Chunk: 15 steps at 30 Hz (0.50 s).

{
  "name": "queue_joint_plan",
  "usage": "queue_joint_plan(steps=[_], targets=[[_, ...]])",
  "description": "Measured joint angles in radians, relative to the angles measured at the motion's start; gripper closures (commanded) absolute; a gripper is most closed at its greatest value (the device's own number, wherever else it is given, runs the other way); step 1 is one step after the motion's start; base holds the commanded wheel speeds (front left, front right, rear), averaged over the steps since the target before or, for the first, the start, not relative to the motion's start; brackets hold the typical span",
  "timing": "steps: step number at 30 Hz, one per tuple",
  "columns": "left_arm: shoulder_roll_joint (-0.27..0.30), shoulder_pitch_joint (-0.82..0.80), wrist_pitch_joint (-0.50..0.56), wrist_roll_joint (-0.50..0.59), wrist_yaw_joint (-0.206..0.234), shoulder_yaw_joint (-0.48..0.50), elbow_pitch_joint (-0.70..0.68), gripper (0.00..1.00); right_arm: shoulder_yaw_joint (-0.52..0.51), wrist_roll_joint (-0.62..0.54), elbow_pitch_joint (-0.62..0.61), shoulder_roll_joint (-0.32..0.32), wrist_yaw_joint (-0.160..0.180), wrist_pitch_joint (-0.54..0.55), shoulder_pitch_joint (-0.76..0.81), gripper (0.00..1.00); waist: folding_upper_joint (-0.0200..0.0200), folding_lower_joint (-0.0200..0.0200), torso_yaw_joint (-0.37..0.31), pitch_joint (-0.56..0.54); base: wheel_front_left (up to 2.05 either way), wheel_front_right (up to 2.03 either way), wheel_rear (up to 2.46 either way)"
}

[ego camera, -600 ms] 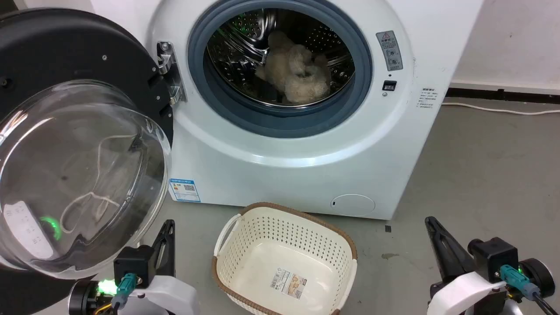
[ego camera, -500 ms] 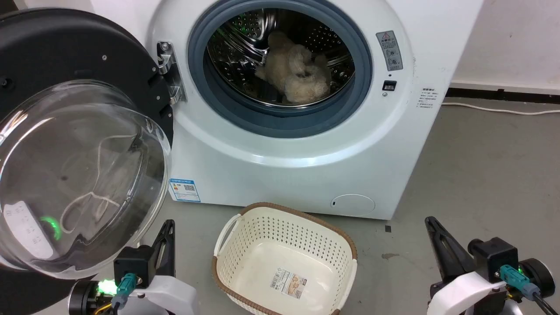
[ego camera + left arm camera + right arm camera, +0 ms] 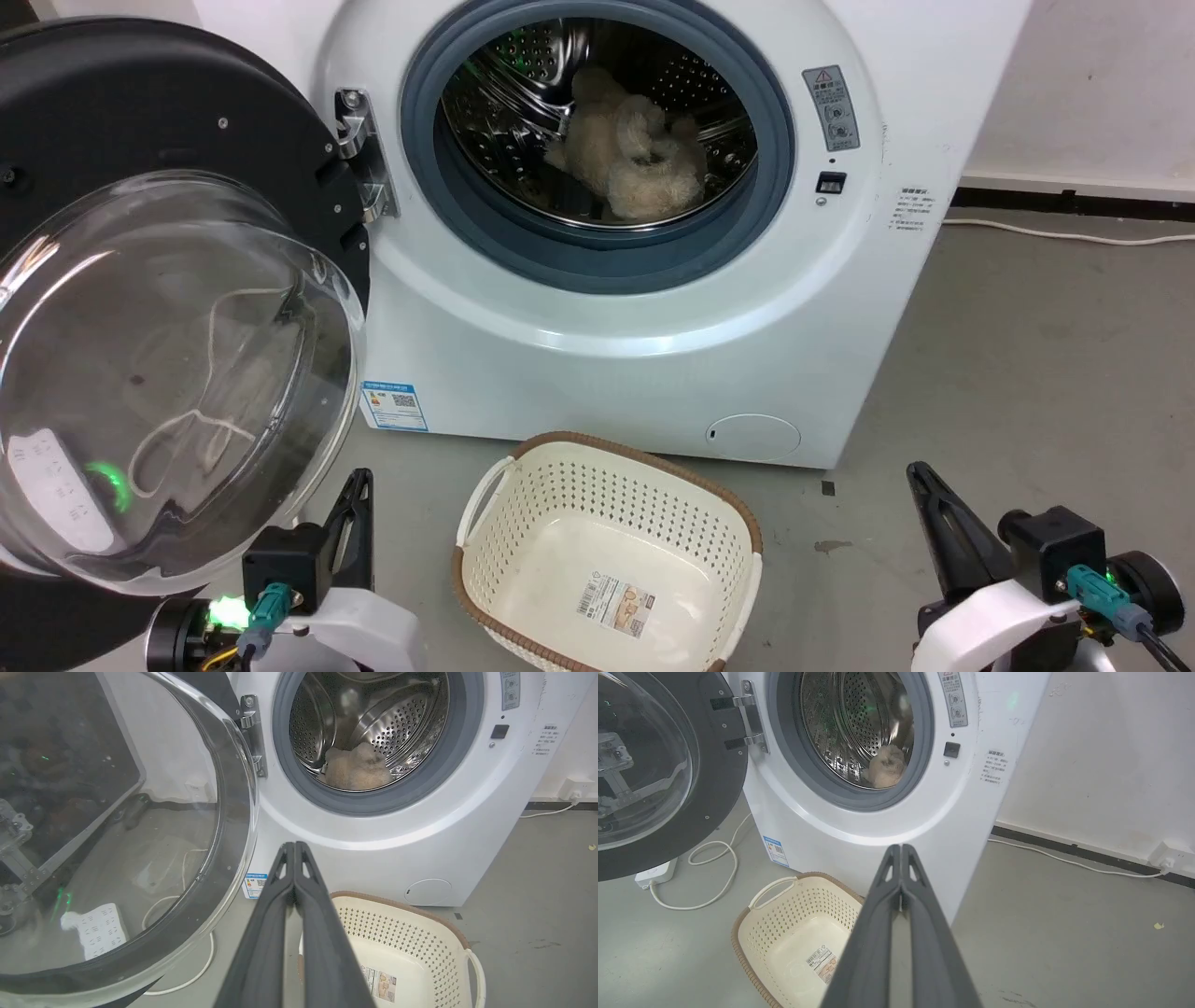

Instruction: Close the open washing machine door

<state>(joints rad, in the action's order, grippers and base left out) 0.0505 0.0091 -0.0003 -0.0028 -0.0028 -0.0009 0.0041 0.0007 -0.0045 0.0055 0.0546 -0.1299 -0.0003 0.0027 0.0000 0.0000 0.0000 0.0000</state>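
I have the washer point(image 3: 607, 355) straight ahead, a white box on the grey floor point(image 3: 1027, 373). Its door point(image 3: 177, 373) stands swung wide open on my left. It hangs from the hinge point(image 3: 359, 154) at the left of the opening, well clear of it. The glass bowl bulges toward the head camera, with the black rim behind it. Through the opening I see the drum point(image 3: 523, 84), and a fluffy beige bundle point(image 3: 630, 159) lies at its bottom.

My left gripper point(image 3: 294, 845) is closed all the way, fingers pressed flat together, with nothing between them. It sits low, just beside the door's lower edge; in the wrist view it is apart from the glass. My right gripper point(image 3: 901, 847) is closed the same way and holds nothing. It sits low on the right, well apart from the washer and pointing at its front.

A cream basket point(image 3: 597, 490) sits on the floor between the two grippers, just in front of the washer, with a label on its bottom. A white cable point(image 3: 714, 877) loops on the floor below the door and runs to a power strip point(image 3: 654, 875).
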Motion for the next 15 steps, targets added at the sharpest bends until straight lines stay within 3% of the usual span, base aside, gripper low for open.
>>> queue_joint_plan(steps=[1,2,15], targets=[[0.000,0.000,0.000,0.000,0.000,-0.001,0.000,1.00,0.000,0.000,0.000,0.000,0.000,0.000,0.000,1.00,0.0000,0.0000,0.000,0.000,0.00,0.00,0.00],[0.000,0.000,0.000,0.000,0.000,0.000,0.000,0.00,0.000,0.000,0.000,0.000,0.000,0.000,0.000,0.00,0.0000,0.0000,0.000,0.000,0.00,0.00,0.00],[0.003,0.000,-0.024,0.001,0.004,-0.027,0.001,0.00,-0.009,0.013,0.002,0.000,0.000,-0.022,0.000,0.00,0.0000,0.0000,0.020,-0.003,0.00,0.00,0.00]])
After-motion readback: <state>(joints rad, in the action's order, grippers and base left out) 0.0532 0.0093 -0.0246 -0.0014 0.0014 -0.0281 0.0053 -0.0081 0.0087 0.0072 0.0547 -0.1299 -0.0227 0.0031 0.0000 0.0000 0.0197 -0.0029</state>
